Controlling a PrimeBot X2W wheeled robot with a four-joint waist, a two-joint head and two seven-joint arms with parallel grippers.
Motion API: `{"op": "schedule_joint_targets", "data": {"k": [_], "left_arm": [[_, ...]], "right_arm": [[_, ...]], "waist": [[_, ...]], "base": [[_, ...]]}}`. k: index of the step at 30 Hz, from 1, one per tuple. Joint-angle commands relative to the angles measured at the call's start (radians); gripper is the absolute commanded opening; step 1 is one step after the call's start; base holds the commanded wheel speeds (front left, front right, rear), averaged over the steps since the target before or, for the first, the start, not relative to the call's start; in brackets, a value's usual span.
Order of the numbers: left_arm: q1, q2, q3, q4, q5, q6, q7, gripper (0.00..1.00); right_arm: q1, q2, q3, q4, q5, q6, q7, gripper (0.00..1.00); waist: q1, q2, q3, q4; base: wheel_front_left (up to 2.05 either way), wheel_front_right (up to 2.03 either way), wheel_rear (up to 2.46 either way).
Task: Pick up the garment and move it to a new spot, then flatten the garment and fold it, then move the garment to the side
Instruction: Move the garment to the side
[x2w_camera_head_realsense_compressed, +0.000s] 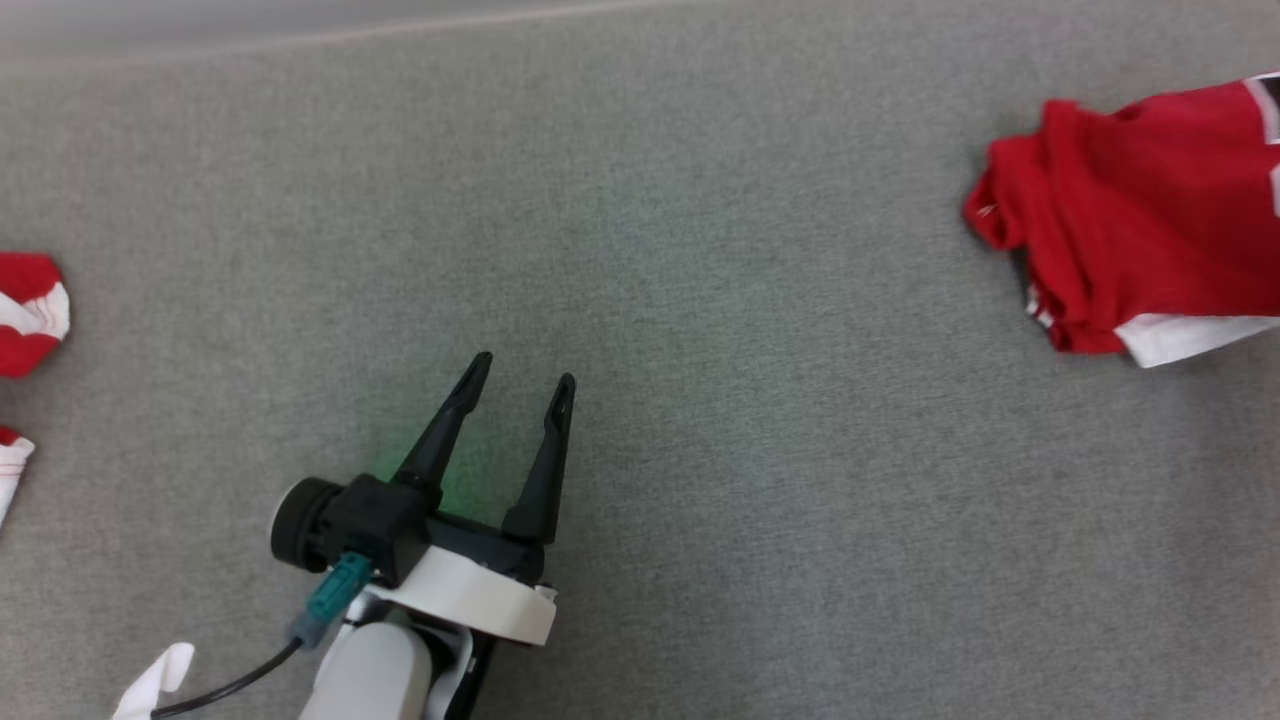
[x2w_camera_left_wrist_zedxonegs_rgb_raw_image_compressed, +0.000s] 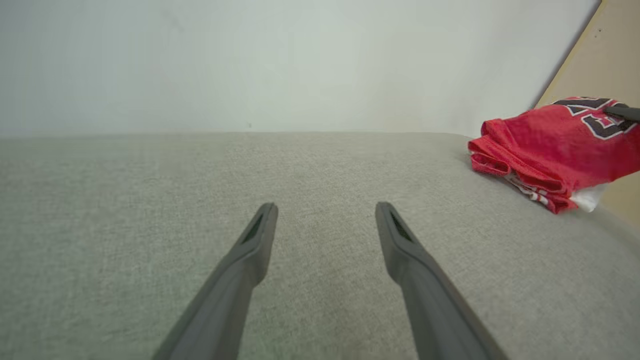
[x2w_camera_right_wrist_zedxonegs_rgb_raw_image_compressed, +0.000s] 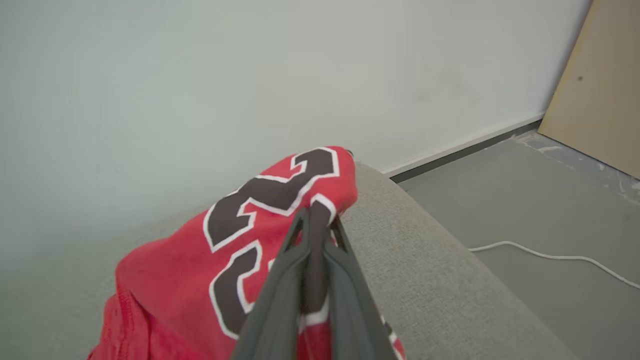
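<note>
1. Spreading across the head view, the grey cloth-covered bench (x2w_camera_head_realsense_compressed: 700, 300) carries everything; its right edge curves down towards the floor (x2w_camera_right_wrist_zedxonegs_rgb_raw_image_compressed: 525, 210).
2. Pale wall (x2w_camera_left_wrist_zedxonegs_rgb_raw_image_compressed: 300, 60) rises behind the far edge of the bench.
3. Beige board (x2w_camera_right_wrist_zedxonegs_rgb_raw_image_compressed: 600, 90) leans at the far right, standing on the floor.
4. Garment (x2w_camera_head_realsense_compressed: 1140, 230): red, with white trim and dark numerals edged in white. It lies bunched at the far right of the bench, well apart from the left arm. Its left end rests on the cloth, and its right part runs out of the head view.
5. Left gripper (x2w_camera_head_realsense_compressed: 525, 369) hangs over bare bench at the near left, fingers pointing far. Its jaws are released and spread wide, with nothing between them. The left wrist view shows both fingers (x2w_camera_left_wrist_zedxonegs_rgb_raw_image_compressed: 250, 250) above the grey cloth, with the garment off to their right.
6. Right gripper (x2w_camera_right_wrist_zedxonegs_rgb_raw_image_compressed: 317, 220) is at the garment's right end. Its jaws are clenched on a fold of red cloth beside the numerals. One dark fingertip (x2w_camera_left_wrist_zedxonegs_rgb_raw_image_compressed: 622, 111) shows on the garment in the left wrist view.
7. Another red-and-white cloth (x2w_camera_head_realsense_compressed: 30, 310) sits at the left edge of the bench.
8. White tape tag sits at the near left, fixed on the left arm's cable.
9. White cable (x2w_camera_right_wrist_zedxonegs_rgb_raw_image_compressed: 550, 256) trails over the floor.
10. Teal plug (x2w_camera_head_realsense_compressed: 335, 590) sits on the left wrist, with a dark lead running from it.
</note>
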Motion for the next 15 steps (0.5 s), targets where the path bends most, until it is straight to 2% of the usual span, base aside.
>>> {"op": "schedule_joint_targets", "data": {"k": [1,7,8,10,11,15], "left_arm": [[-0.016,0.005,0.001,-0.006,0.017,-0.001,0.000,1.00],[-0.031,0.011,0.004,-0.010,0.025,-0.005,0.001,1.00],[-0.032,0.012,0.005,-0.009,0.027,-0.006,0.001,1.00],[-0.036,0.012,0.005,-0.009,0.027,-0.006,0.001,1.00],[-0.041,0.011,0.003,-0.011,0.028,-0.006,0.001,1.00],[-0.046,0.005,-0.003,-0.018,0.026,-0.007,0.001,1.00]], "right_arm": [[-0.032,-0.029,-0.005,0.033,0.010,-0.002,0.003,0.00],[-0.088,-0.059,0.011,0.122,-0.001,-0.002,0.002,0.00],[-0.099,-0.061,0.020,0.140,-0.010,-0.002,0.001,0.05],[-0.123,-0.069,0.039,0.180,-0.032,-0.002,-0.001,0.62],[-0.134,-0.071,0.048,0.200,-0.043,-0.002,-0.006,1.00],[-0.165,-0.082,0.078,0.269,-0.090,-0.002,-0.054,1.00]], "waist": [[-0.0003,0.0000,0.042,0.019],[-0.0003,0.0000,0.081,0.025],[-0.0003,0.0000,0.085,0.026],[-0.0003,0.0000,0.090,0.029],[-0.0003,0.0000,0.091,0.032],[-0.0003,0.0000,0.075,0.044]], "base": [[0.00,0.00,0.00],[0.00,0.00,0.00],[0.00,0.00,0.00],[0.00,0.00,0.00],[0.00,0.00,0.00],[0.00,0.00,0.00]]}}
